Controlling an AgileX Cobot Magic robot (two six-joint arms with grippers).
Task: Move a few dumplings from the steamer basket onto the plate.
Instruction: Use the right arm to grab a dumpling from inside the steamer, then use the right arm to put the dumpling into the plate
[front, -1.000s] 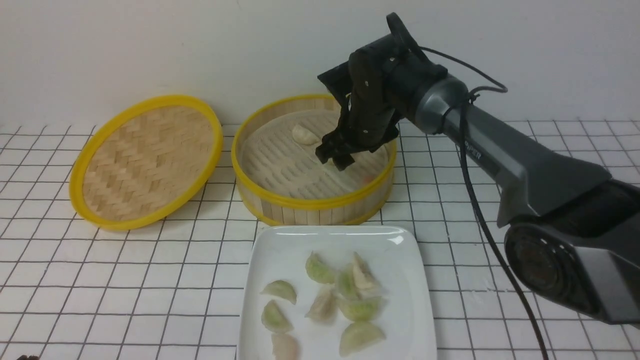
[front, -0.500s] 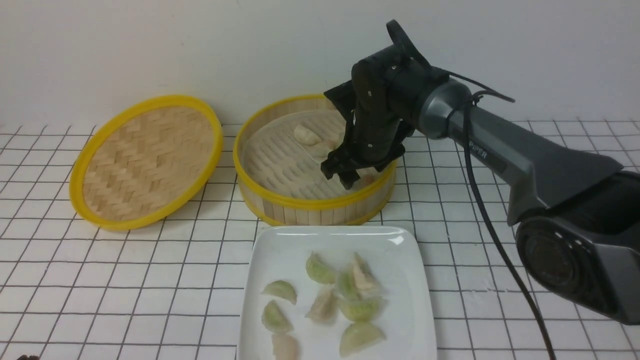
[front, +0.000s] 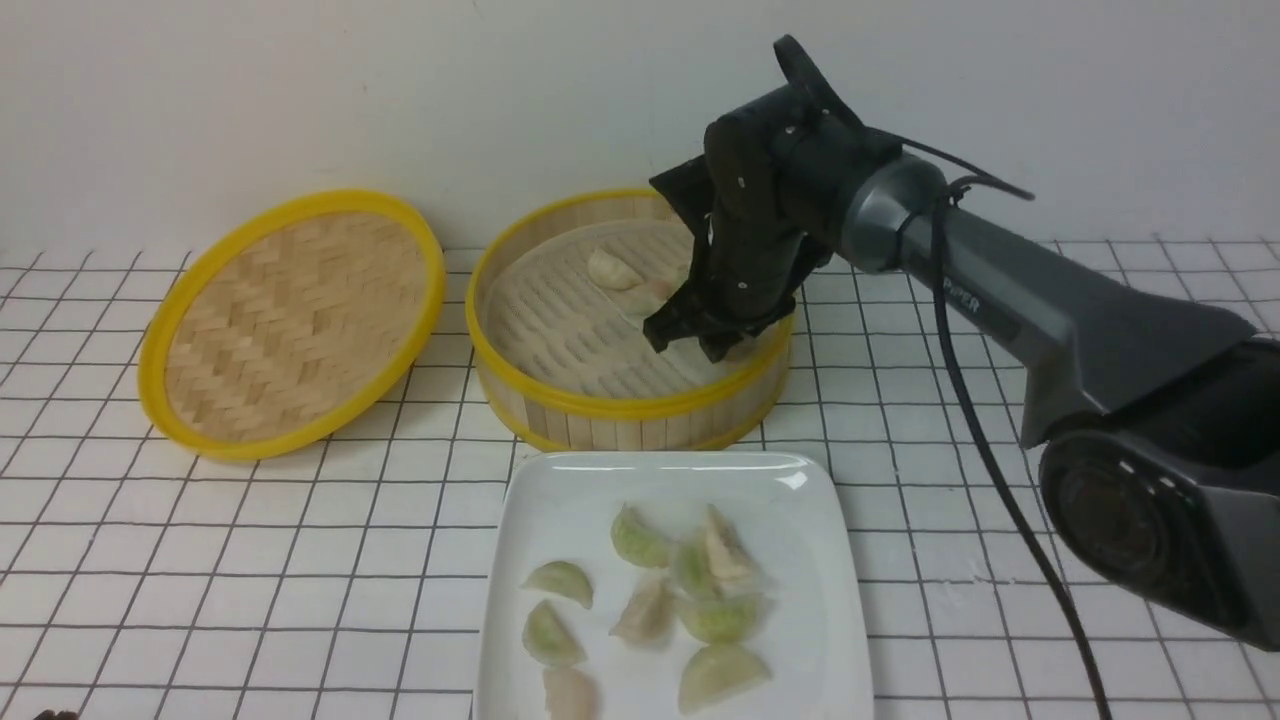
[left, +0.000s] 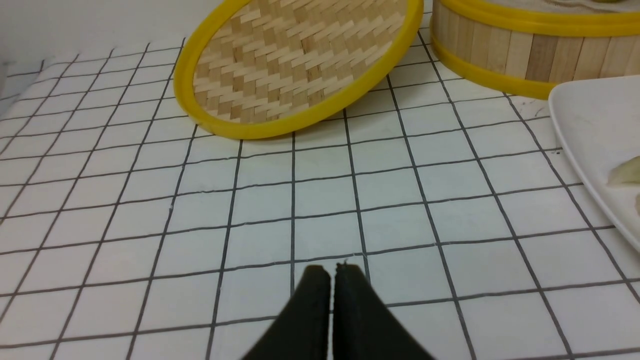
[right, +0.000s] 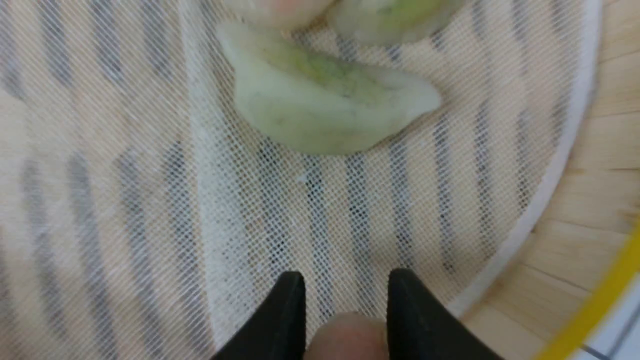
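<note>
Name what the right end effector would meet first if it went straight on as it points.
Probably the liner in the steamer basket, though depth is unclear; the green dumpling lies further off. A pinkish dumpling sits between the jaws.

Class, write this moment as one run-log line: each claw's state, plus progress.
left claw: shut, empty | right claw: in steamer basket, gripping pinkish dumpling | plate: holds several dumplings

plate (front: 575, 495): near edge cut off | dumpling (right: 345, 336): seemingly pinkish, mostly cut off
</note>
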